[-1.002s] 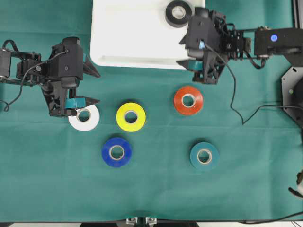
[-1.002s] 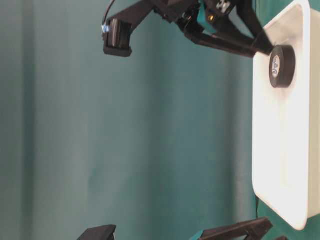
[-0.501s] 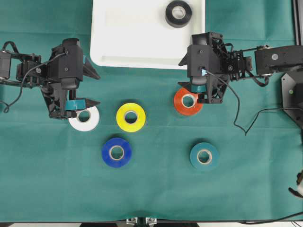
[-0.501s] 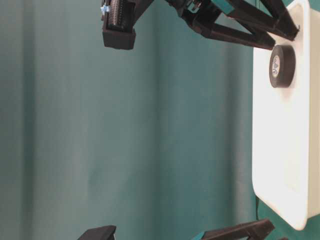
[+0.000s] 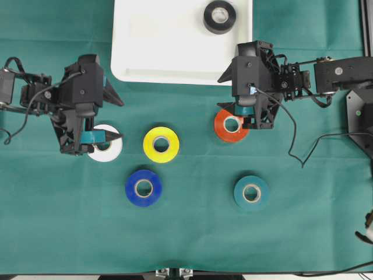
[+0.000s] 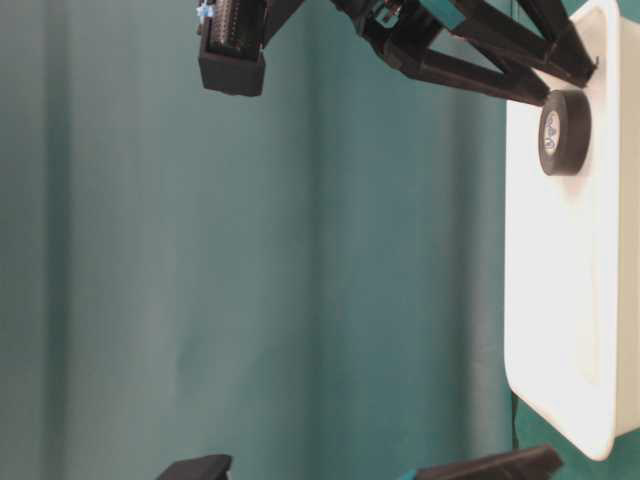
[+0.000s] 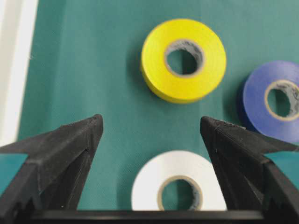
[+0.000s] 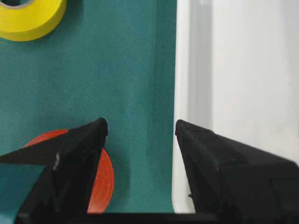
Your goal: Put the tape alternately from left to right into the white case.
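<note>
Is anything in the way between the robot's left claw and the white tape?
Nothing visible is. The left gripper is open right over the white tape, which lies between its fingers with only green cloth around it. The yellow tape and blue tape lie farther off, apart from it.

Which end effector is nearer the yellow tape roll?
Left. The left end effector hovers over the white roll beside the yellow roll; the right end effector is over the orange roll, farther off.

Desk draped in a dark green cloth (image 5: 192, 233), evenly lit, faintly creased. At 6 o'clock of the overhead view, a dark front edge with small metal brackets (image 5: 172, 272). At 3 o'clock, black cables (image 5: 303, 149) trailing across.
</note>
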Robot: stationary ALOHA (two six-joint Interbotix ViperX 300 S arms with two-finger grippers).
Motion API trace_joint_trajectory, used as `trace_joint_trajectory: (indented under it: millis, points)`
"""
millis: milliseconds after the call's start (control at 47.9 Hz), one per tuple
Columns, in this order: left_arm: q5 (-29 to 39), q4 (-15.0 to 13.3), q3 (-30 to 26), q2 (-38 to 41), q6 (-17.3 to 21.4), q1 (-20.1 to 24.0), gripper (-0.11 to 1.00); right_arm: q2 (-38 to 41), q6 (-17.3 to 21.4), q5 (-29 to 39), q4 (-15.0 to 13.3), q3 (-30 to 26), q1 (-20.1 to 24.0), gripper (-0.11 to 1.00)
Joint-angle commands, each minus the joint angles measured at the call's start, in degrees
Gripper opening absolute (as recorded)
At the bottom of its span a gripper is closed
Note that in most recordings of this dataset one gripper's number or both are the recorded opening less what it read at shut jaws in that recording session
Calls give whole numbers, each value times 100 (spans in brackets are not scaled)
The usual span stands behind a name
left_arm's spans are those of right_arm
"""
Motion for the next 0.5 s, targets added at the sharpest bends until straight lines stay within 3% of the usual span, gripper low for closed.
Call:
trace_joint_trajectory:
  millis: [0, 480]
  points:
    - [62, -9, -123, 70, -105, -88, 59, -114, 9, -53, 9, -44, 18, 68]
    - [466, -9, 0, 519, -510, -202, 59, -62, 9, -132, 9, -44, 62, 68]
